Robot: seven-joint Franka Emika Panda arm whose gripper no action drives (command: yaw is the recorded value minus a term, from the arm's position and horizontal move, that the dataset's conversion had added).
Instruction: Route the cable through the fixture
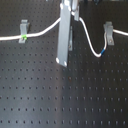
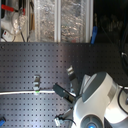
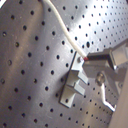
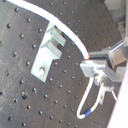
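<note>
Black perforated board point(image 1: 60, 95); hand point(image 4: 89, 61) pinching cable point(image 4: 65, 29) beside fixture point(image 4: 46, 52)

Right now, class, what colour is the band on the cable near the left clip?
Green; it shows best in the first exterior view.

First exterior view: low, close, facing across the black perforated metal breadboard point(image 1: 60, 100) toward my arm. Second exterior view: high, farther back, looking down on that breadboard with my white arm at the lower right. Both wrist views: very close, angled onto it. All four share the breadboard.
</note>
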